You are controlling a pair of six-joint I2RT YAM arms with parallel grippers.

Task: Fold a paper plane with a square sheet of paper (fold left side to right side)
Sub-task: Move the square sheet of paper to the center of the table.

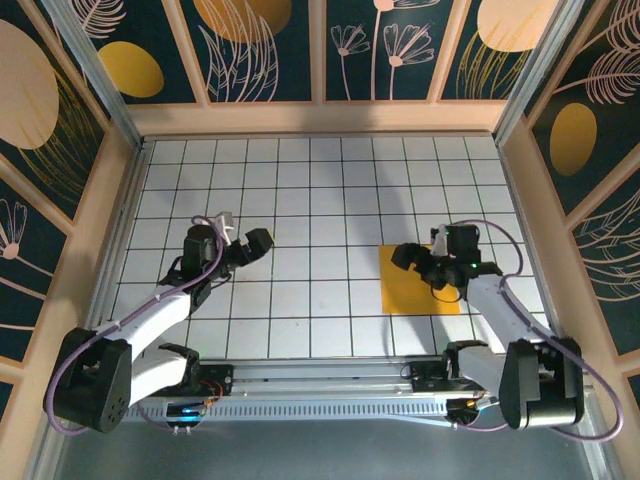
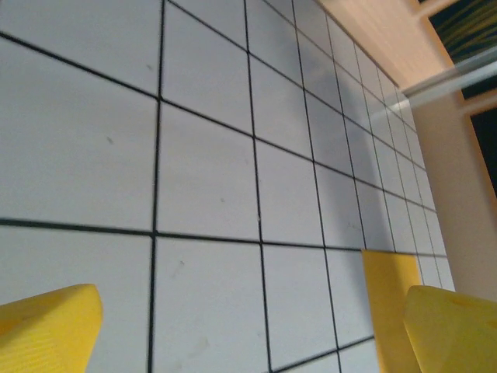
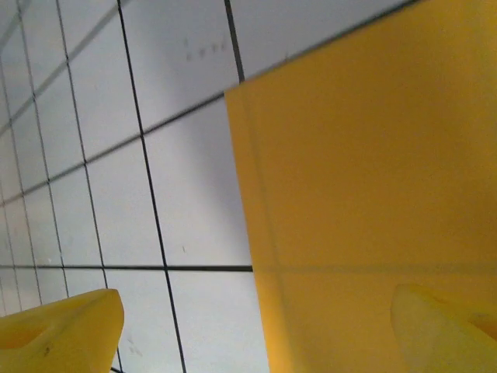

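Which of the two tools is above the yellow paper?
The right tool, open over the square sheet of paper; the left tool hangs over bare tiles.

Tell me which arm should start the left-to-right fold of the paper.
Right. The right gripper hangs open directly over the square sheet of paper, one finger over paper and one over the table in the wrist view. The left gripper, also open, is well off to the side above bare table.
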